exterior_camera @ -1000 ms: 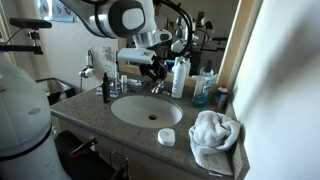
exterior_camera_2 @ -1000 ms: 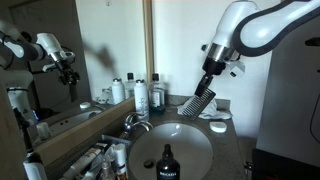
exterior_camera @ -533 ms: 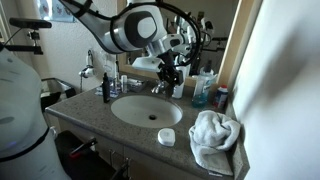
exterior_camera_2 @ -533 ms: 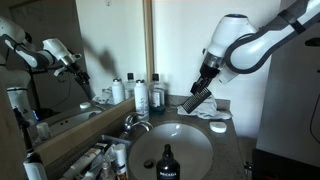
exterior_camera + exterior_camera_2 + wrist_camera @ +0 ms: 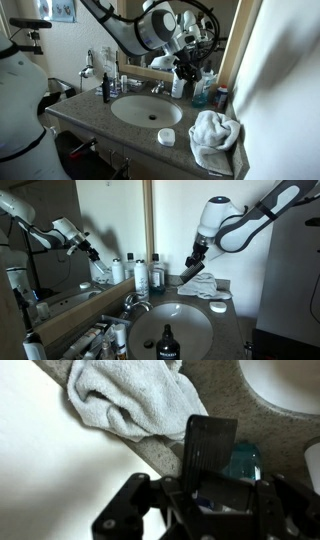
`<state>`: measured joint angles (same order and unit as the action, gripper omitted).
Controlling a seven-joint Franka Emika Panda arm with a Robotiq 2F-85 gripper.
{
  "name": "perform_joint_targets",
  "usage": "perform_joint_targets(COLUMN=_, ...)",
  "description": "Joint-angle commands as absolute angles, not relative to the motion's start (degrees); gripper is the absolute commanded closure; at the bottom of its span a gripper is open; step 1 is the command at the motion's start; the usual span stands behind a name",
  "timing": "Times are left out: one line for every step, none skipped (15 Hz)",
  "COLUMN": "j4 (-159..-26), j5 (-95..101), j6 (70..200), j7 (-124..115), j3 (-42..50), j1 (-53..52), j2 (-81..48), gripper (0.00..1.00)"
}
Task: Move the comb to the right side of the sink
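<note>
The comb is black with long teeth. It shows in the wrist view [image 5: 206, 452], sticking up from between the jaws, and in an exterior view [image 5: 192, 272]. My gripper [image 5: 196, 257] is shut on the comb and holds it in the air above the counter, over the back of the sink area near the bottles. In an exterior view my gripper [image 5: 186, 68] hangs behind the sink [image 5: 146, 110], close to the white bottle [image 5: 179, 82]. The comb itself is hard to make out there.
A crumpled white towel [image 5: 214, 138] lies on the counter beside the sink, also in the wrist view [image 5: 130, 400]. A small white dish [image 5: 166, 136] sits at the front rim. Bottles [image 5: 141, 275], a blue container [image 5: 203, 92] and the faucet [image 5: 135, 301] line the back by the mirror.
My gripper has carried the comb sideways along the back of the sink and a little higher, from over the basin toward the bottles and the towel side.
</note>
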<state>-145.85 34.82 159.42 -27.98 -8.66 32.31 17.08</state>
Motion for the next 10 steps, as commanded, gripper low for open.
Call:
perform_joint_targets(j4=-144.92, j5=36.23, j6=158.87, j7=-29.01, j3=-5.57, j1=29.26, j2=16.38, gripper=1.00)
perform_joint_targets(j4=-144.93, j5=36.19, j6=158.88, j7=-28.97, j3=-4.86, j1=28.60, j2=16.13, gripper=1.00)
perform_joint_targets(j4=-145.07, j5=36.16, j6=158.90, j7=-28.95, j3=-4.49, j1=28.25, j2=16.12, gripper=1.00)
perform_joint_targets(j4=-145.11, j5=36.14, j6=158.90, j7=-28.94, j3=-4.35, j1=28.09, j2=16.12, gripper=1.00)
perform_joint_targets(j4=-145.11, j5=36.12, j6=158.90, j7=-28.93, j3=-4.32, j1=27.99, j2=16.12, gripper=1.00)
perform_joint_targets(j4=-145.11, j5=36.11, j6=158.91, j7=-28.92, j3=-4.31, j1=27.92, j2=16.13, gripper=1.00)
perform_joint_targets(j4=-144.94, j5=36.30, j6=158.84, j7=-29.24, j3=-4.42, j1=28.03, j2=15.68, gripper=1.00)
perform_joint_targets(j4=-144.46, j5=37.08, j6=158.65, j7=-30.16, j3=-4.54, j1=28.34, j2=15.33, gripper=1.00)
perform_joint_targets(j4=-144.09, j5=38.22, j6=158.60, j7=-31.07, j3=-4.48, j1=28.57, j2=15.14, gripper=1.00)
perform_joint_targets(j4=-143.87, j5=38.45, j6=159.04, j7=-31.33, j3=-6.53, j1=30.85, j2=14.79, gripper=1.00)
